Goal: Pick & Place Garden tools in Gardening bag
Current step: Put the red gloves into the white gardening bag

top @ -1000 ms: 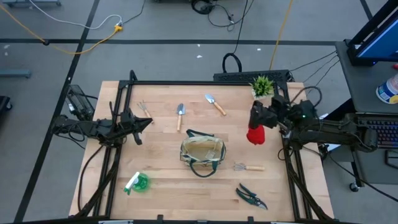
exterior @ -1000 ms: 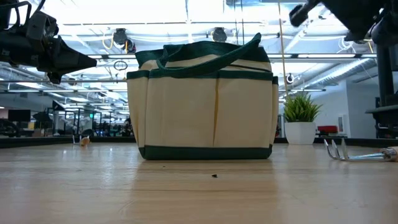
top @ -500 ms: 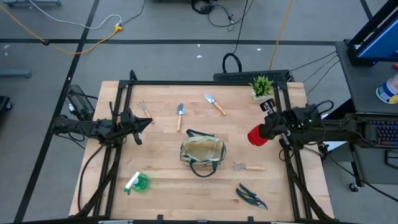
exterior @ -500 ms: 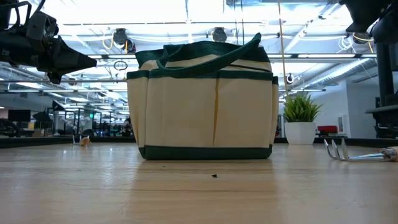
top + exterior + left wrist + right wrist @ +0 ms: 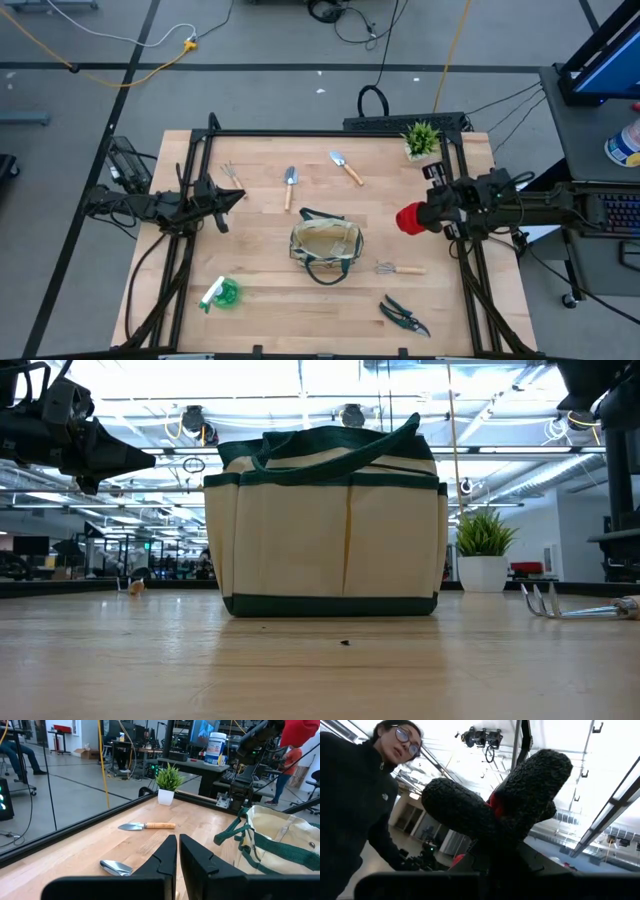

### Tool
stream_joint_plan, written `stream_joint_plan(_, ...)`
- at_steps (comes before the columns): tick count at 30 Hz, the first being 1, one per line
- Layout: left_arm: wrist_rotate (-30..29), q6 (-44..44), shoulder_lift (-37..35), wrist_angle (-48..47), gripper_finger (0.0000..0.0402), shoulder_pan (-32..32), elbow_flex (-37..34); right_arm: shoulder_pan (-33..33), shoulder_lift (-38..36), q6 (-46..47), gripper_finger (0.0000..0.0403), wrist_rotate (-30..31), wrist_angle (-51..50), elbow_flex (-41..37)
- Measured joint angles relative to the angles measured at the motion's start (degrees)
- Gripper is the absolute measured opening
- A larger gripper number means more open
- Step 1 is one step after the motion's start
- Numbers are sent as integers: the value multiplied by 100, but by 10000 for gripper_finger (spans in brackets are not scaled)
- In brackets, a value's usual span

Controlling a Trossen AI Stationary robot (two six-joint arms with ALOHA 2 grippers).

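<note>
The gardening bag (image 5: 325,247) is standing on the tabletop (image 5: 260,270) to the left of my right end effector (image 5: 420,217), which is gripping a red-and-black item (image 5: 409,217), a glove by its look, above the tabletop's right edge. Just below me a small rake (image 5: 399,268) is lying. My left end effector (image 5: 232,197) is pressed together, waiting by the left edge, a fork (image 5: 232,174) near it.
</note>
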Motion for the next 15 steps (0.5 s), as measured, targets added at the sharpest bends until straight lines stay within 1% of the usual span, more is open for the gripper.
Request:
stream_joint_plan(3, -2, -1, 0, -1, 24, -1, 0, 32, 82, 211, 23, 457, -77, 3)
stream_joint_plan(7, -2, -2, 0, 1, 24, 1, 0, 212, 329, 670, 22, 1462, -515, 4)
stream_joint_plan(9, -2, -2, 0, -1, 24, 0, 0, 316, 525, 858, 22, 1841, -655, 12)
stream_joint_plan(10, -1, -2, 0, -1, 24, 0, 0, 360, 641, 931, 22, 1931, -733, 56)
stream_joint_plan(12, -2, -2, 0, -1, 24, 1, 0, 443, 906, 1125, 22, 1921, -847, 246)
stream_joint_plan(15, -2, -2, 0, -1, 24, 1, 0, 538, 1309, 1653, 21, 1901, -1189, 742)
